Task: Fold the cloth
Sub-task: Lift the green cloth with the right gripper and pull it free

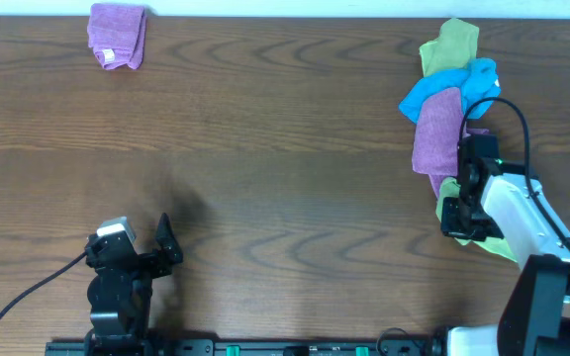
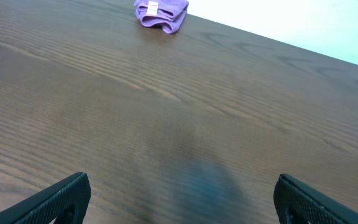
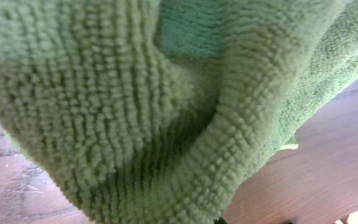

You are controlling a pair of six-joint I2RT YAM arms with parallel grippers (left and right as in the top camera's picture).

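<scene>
Grasping seems the step: right gripper (image 1: 460, 222), closed, apparently pinches the lime-green microfibre cloth (image 3: 166, 124) at the near edge of the coloured cloth heap (image 1: 441, 119); left gripper (image 2: 182, 196) gapes empty, well away. Next: pull clear, spread flat.

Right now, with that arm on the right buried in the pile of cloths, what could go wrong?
The lime-green cloth seems to lie against the purple cloth in the pile, so pulling may drag that along. The right fingers seem shut on a bunched fold, not a corner, so it may come up crumpled. Green fabric fills the right wrist view, leaving that camera nearly blind.
</scene>
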